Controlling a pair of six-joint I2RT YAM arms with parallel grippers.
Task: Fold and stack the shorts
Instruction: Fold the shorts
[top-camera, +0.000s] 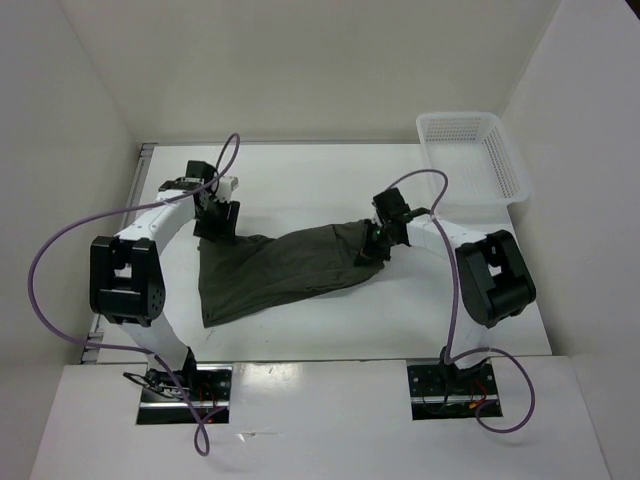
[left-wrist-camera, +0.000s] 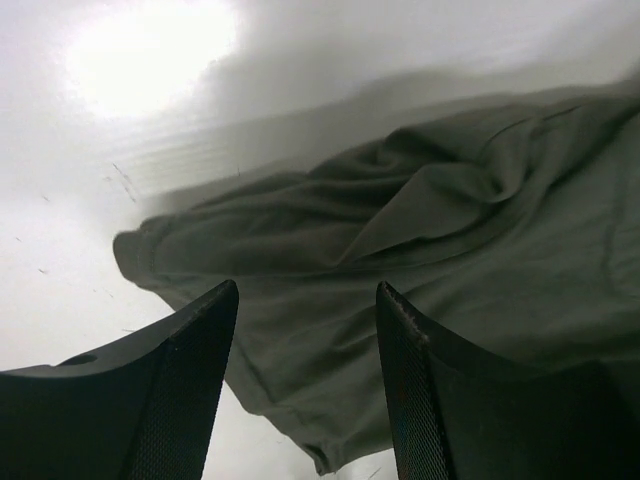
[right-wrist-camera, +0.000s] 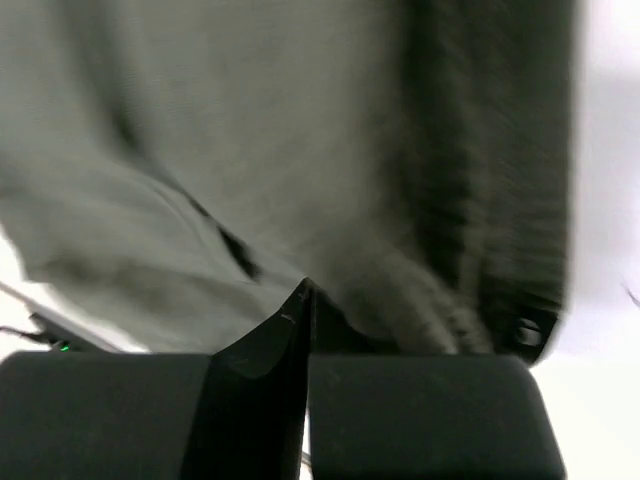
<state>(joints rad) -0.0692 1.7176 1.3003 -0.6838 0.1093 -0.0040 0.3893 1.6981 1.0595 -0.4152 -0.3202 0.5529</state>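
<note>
The dark olive shorts lie spread and wrinkled across the middle of the white table. My left gripper hovers open over their far left corner. In the left wrist view the black fingers stand wide apart above a cloth edge, with nothing between them. My right gripper is at the shorts' right end. Its jaws are pressed together on a pinch of cloth beside the ribbed waistband. The cloth fills that view, blurred.
A white mesh basket stands at the table's far right corner. White walls close in the table on the left, back and right. Purple cables loop off both arms.
</note>
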